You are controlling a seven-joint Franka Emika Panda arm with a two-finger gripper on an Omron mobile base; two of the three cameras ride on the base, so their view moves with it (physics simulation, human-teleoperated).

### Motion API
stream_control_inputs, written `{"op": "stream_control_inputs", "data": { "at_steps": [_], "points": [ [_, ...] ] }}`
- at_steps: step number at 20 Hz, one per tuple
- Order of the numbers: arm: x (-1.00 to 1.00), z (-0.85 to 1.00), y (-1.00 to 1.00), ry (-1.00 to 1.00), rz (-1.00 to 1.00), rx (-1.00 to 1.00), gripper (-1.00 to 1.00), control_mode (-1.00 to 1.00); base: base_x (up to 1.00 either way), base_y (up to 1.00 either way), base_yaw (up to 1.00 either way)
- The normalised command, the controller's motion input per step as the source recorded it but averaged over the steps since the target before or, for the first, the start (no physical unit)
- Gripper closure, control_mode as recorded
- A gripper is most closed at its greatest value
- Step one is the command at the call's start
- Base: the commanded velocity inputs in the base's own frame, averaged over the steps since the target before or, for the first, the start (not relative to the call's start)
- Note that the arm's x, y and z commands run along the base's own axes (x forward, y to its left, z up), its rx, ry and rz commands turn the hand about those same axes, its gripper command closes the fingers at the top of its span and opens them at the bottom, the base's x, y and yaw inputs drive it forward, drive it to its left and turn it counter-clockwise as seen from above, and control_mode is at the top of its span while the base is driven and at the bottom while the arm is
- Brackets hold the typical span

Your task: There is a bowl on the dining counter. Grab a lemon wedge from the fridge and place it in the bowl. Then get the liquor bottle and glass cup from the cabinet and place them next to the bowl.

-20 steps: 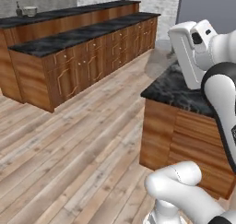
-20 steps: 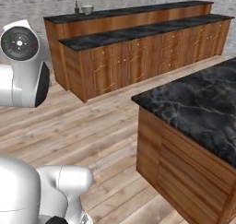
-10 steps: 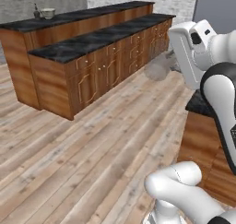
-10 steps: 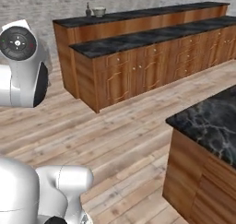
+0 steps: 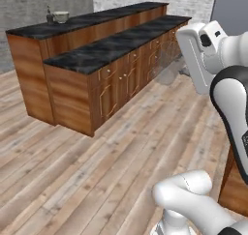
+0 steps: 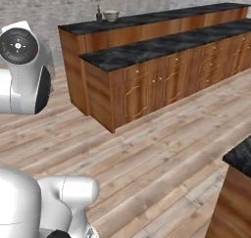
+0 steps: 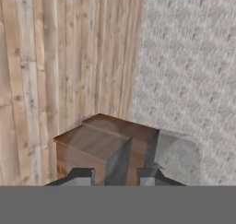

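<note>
The two-tier counter (image 5: 111, 48) is taking up the middle of both base views, its long axis running from the near end on the left away to the far right. Wooden floor (image 5: 72, 171) is lying between it and the robot, so the counter is well apart from the arm (image 5: 230, 98).

The arm is rising at the right of the left base view, with its hand held high and forward. Just left of the hand a pale, see-through shape is showing, which I am taking to be the glass (image 5: 169, 73). In the hand view the same translucent form (image 7: 177, 156) is sitting just beyond the gripper (image 7: 114, 174). The jaws are standing narrow, and they are apparently gripping the glass, though the contact itself is too faint to confirm.

The bowl (image 5: 60, 17) is sitting on the upper tier at the counter's near left end, also visible from the right base view (image 6: 112, 15). From the gripper it is lying ahead and to the left, and higher than the lower tier. A small dark upright thing (image 5: 49, 16) is standing just beside the bowl, on the side towards the counter's end. It is too small to name, though it may be the bottle.

The coming move is hinging on closing that gap: the glass is needing to travel forward and leftward to the upper tier, landing beside the bowl and not in it.
</note>
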Motion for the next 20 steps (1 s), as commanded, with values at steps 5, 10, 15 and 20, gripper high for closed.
{"op": "stream_control_inputs", "data": {
  "at_steps": [5, 10, 15, 20],
  "points": [
    [0.0, 0.0, 0.0, 0.0, 0.0, 0.0, 1.0, 1.0, 1.0, 1.0, -0.14],
    [0.0, 0.0, 0.0, 0.0, 0.0, 0.0, 1.0, 1.0, 1.0, 1.0, -0.15],
    [0.0, 0.0, 0.0, 0.0, 0.0, 0.0, 1.0, 1.0, 1.0, 1.0, -0.15],
    [0.0, 0.0, 0.0, 0.0, 0.0, 0.0, 1.0, 1.0, 1.0, 1.0, -0.16]
  ]
}}
